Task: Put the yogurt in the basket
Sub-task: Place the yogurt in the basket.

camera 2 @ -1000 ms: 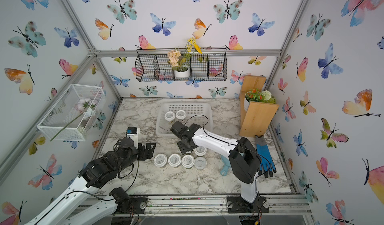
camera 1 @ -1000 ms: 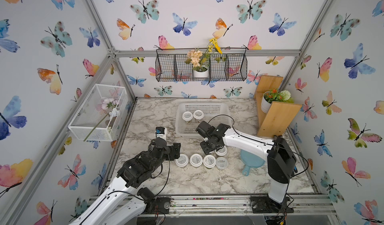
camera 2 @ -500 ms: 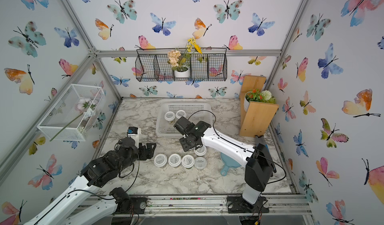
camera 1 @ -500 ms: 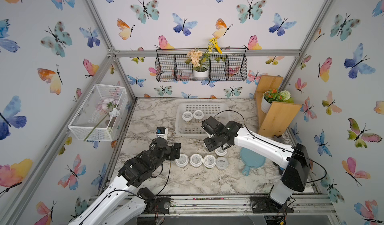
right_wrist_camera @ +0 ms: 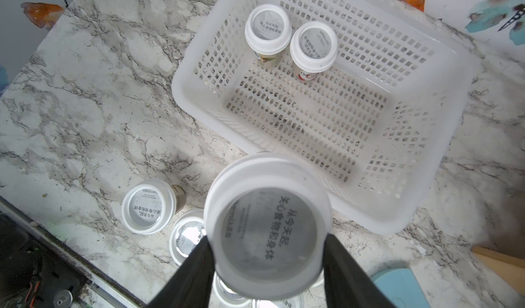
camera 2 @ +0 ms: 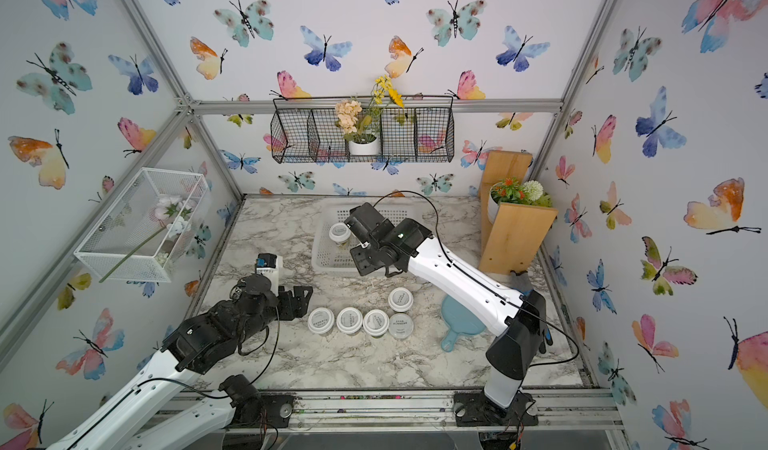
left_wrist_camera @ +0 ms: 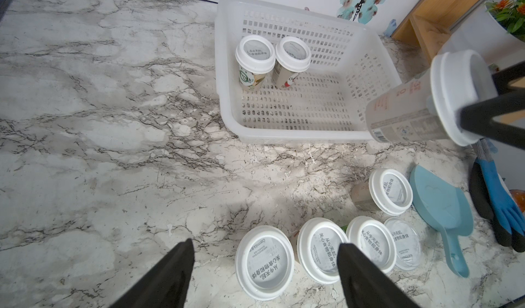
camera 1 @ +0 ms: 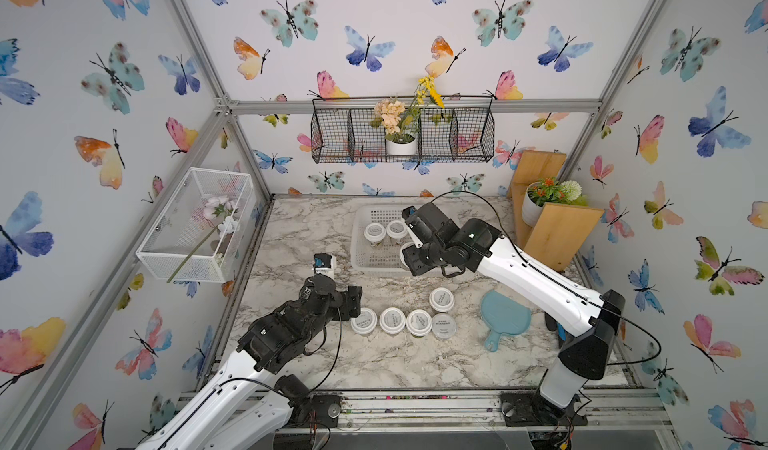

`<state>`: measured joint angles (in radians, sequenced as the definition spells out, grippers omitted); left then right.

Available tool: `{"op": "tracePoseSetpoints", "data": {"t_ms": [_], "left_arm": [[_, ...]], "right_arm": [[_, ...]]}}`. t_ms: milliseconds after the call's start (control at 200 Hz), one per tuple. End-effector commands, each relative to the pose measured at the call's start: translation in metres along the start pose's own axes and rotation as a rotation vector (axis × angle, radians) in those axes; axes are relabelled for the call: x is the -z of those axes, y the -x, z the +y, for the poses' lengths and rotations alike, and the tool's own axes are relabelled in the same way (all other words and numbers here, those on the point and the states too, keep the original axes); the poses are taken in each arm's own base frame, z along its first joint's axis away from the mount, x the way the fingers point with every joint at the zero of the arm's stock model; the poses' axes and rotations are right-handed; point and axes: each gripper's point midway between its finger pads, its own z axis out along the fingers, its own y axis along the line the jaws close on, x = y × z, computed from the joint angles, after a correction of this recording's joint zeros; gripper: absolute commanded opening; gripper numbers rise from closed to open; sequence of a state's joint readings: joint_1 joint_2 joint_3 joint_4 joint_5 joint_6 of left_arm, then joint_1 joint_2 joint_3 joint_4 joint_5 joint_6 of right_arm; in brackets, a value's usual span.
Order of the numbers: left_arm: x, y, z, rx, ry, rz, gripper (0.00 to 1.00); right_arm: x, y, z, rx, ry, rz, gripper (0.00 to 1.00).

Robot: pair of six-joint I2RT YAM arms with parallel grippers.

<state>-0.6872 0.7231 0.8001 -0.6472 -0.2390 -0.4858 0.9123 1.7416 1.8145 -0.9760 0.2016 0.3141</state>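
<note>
While the right gripper [right_wrist_camera: 267,242] clamps one yogurt jar [left_wrist_camera: 412,107] by its lid, tilted, above the near rim of the basket [left_wrist_camera: 284,134], two jars [left_wrist_camera: 255,54] stand upright inside, far-left. Five jars [camera 1: 392,320] stand on the marble table [camera 1: 291,236]. Left gripper [left_wrist_camera: 265,245]: fingers spread, empty, just beside that group

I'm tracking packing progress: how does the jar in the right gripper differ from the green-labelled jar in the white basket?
The held jar is in the air, gripped at its lid by the right gripper; the green-labelled jar stands ungripped on the basket floor. The held jar shows a pale label with reddish print and a barcode; the green-labelled jar shows green lettering. Both have white-rimmed lids with grey printed discs.
</note>
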Motion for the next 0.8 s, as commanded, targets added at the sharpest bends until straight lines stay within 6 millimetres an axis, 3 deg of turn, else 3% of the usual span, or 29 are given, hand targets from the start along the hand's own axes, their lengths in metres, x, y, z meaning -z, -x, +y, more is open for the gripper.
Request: {"op": "tracePoseSetpoints", "data": {"t_ms": [0,425,636,796], "left_arm": [[-0.003,-0.004,-0.001,-0.012,-0.013,0.014,0.84],[-0.005,-0.007,-0.003,-0.016,-0.019,0.027,0.84],[-0.009,-0.011,-0.005,-0.023,-0.024,0.047,0.84],[-0.011,-0.012,-0.006,-0.027,-0.027,0.057,0.84]], "right_arm": [[-0.015,0.002,-0.022,0.002,-0.031,0.039,0.58],[-0.079,0.03,-0.104,-0.045,-0.087,0.075,0.58],[-0.108,0.05,-0.122,-0.057,-0.097,0.061,0.58],[-0.135,0.061,-0.126,-0.065,-0.093,0.055,0.57]]}}
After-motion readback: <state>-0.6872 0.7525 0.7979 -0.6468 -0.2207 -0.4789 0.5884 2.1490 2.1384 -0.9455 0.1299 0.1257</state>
